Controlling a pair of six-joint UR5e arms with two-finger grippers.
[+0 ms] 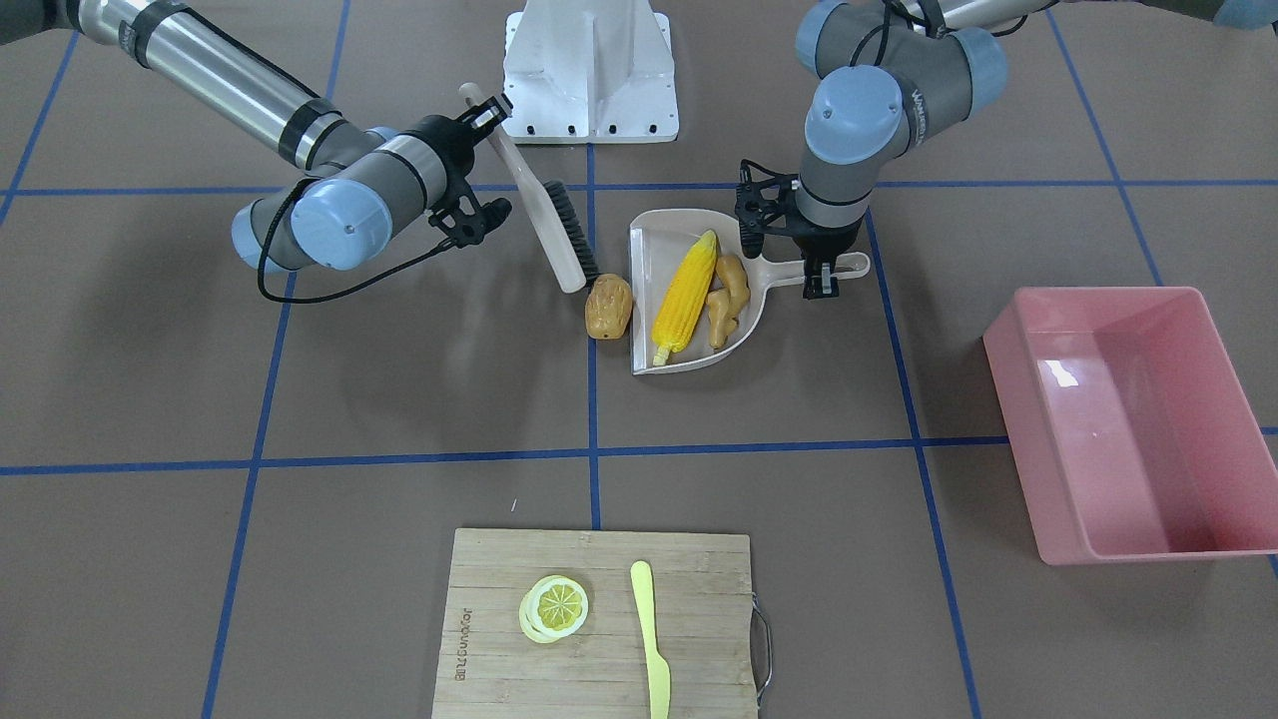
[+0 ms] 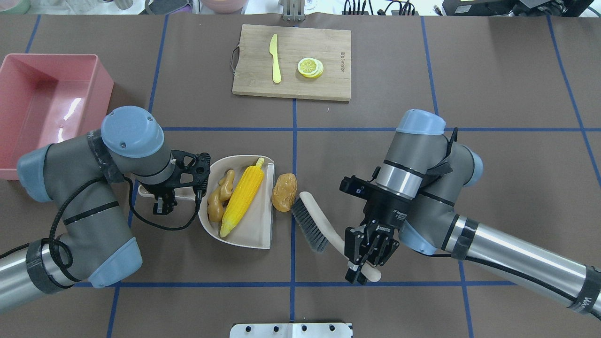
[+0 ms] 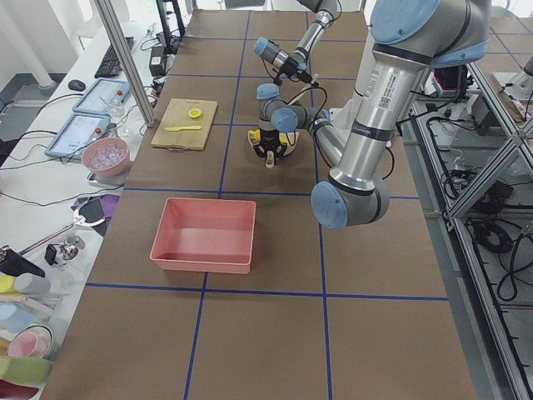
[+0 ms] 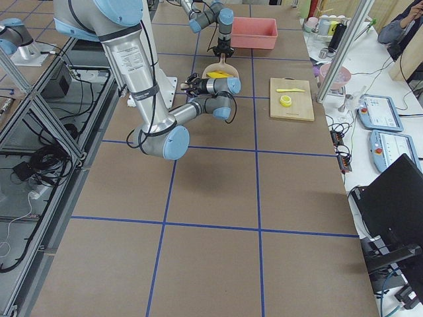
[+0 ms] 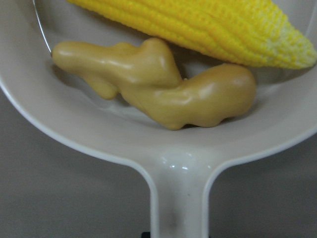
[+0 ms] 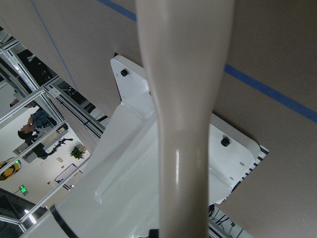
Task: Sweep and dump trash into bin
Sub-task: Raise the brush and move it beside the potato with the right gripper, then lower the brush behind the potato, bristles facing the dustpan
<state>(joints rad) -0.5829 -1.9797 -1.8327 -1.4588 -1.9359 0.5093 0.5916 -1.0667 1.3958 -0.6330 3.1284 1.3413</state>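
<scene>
A: Any readable text?
B: Only "ROBOTIQ" on my right wrist. The cutting board [image 2: 291, 61] engraving was too small to read.
A: Pose?
B: My left hand [image 2: 159, 204] clamped the dustpan [image 2: 261, 231] handle, pan flat on the desk [image 2: 469, 70], corn cob [image 2: 243, 196] and ginger root [image 2: 220, 195] inside. My right hand [image 2: 359, 273] gripped the angled brush [image 2: 312, 226], bristles just beside the potato [image 2: 284, 191] at the pan's mouth. The bin [image 2: 47, 94] sat well apart on my left.

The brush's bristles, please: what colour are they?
The bristles are dark grey, clearest in the overhead view.
</scene>
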